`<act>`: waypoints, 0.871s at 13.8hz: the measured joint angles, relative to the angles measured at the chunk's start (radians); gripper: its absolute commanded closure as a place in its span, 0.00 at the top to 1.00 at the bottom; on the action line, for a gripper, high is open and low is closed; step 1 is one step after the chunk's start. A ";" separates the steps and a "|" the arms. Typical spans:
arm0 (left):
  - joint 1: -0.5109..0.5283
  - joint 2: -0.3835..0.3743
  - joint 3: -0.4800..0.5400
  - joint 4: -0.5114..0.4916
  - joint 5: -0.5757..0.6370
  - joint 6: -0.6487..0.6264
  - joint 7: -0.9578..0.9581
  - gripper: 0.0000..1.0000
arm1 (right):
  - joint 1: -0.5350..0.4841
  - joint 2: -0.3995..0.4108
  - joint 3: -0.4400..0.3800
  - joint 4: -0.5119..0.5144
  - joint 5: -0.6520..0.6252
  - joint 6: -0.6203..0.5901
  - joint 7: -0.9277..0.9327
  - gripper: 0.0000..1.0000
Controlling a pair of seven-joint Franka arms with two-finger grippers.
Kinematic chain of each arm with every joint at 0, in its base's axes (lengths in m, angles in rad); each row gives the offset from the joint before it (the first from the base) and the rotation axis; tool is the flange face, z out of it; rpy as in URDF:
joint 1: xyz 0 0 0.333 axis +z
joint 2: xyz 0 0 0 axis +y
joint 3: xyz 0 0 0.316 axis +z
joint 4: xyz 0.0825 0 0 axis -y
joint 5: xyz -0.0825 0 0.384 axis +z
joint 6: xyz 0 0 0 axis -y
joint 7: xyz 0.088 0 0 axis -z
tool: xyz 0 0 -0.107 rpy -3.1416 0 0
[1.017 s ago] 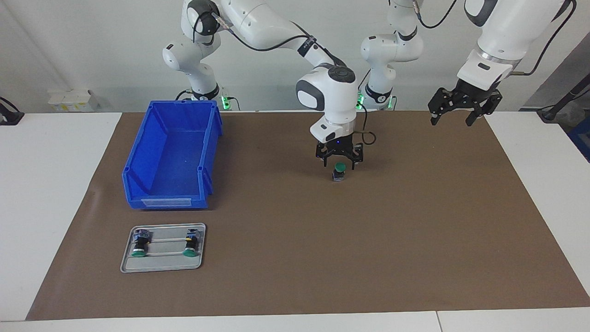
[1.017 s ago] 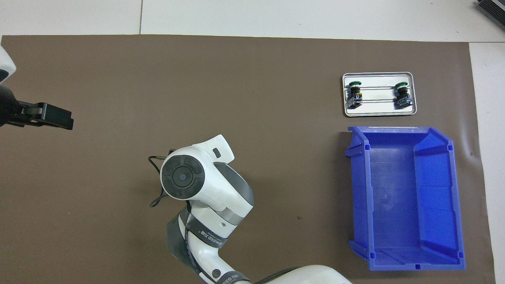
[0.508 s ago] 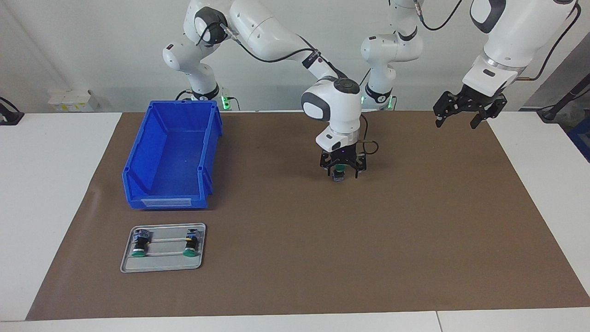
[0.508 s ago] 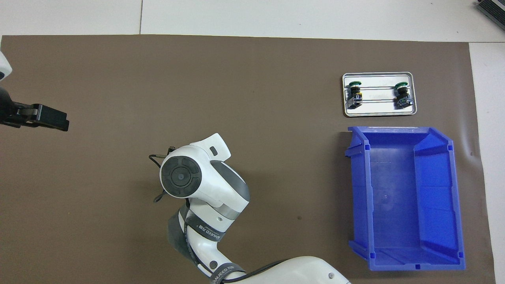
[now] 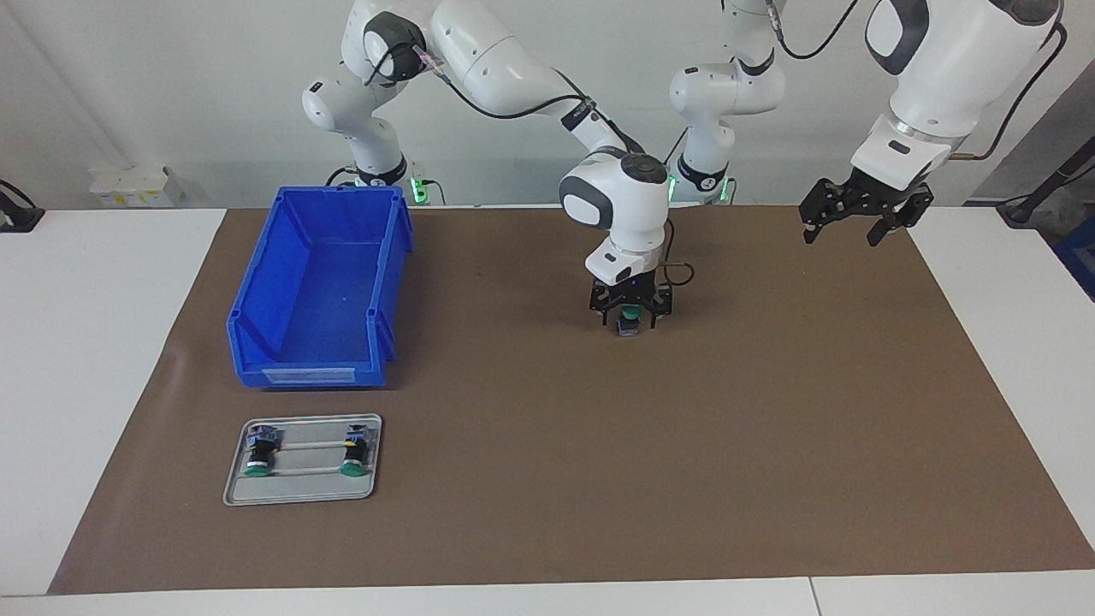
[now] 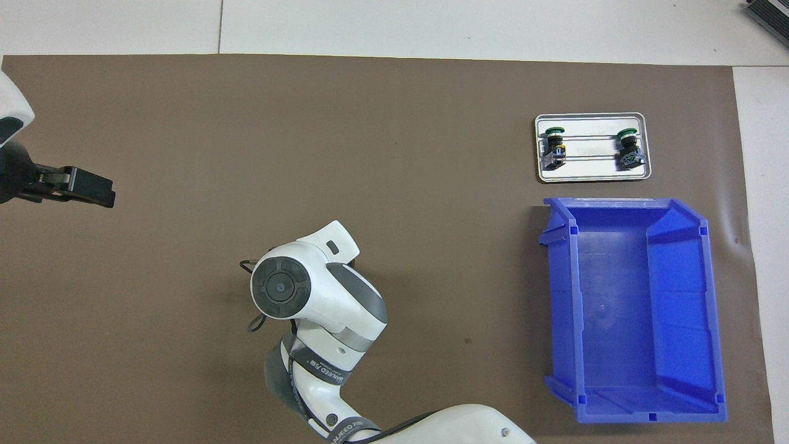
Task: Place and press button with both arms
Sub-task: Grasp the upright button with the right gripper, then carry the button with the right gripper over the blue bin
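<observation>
A green-capped button [image 5: 630,314] stands upright on the brown mat [image 5: 599,479] near its middle. My right gripper [image 5: 630,323] is low over the mat, around the button, with the green cap showing in its middle. In the overhead view the right arm's wrist [image 6: 281,288] hides both the gripper and the button. My left gripper [image 5: 841,233] is open and empty, raised over the mat's edge at the left arm's end of the table. It also shows in the overhead view [image 6: 80,188].
A blue bin [image 5: 248,299] [image 6: 558,296] stands empty toward the right arm's end. A grey tray [image 5: 299,496] [image 6: 592,177], farther from the robots than the bin, holds two more buttons lying on their sides [image 5: 258,458] [image 5: 352,453].
My right gripper has come down from just above the button to around it. My left gripper has shifted slightly in the air and stays away from the button.
</observation>
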 measured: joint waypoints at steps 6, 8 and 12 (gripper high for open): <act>0.000 -0.004 0.000 -0.003 0.000 0.000 0.000 1.00 | 0.000 -0.002 0.000 0.000 -0.003 0.000 -0.027 0.00; 0.000 -0.004 0.000 -0.003 0.000 0.000 0.000 1.00 | 0.000 -0.008 -0.001 0.002 -0.006 -0.002 -0.027 0.00; 0.000 -0.004 0.000 -0.003 0.000 0.000 0.000 1.00 | -0.009 -0.015 -0.006 0.022 -0.008 -0.028 -0.027 0.00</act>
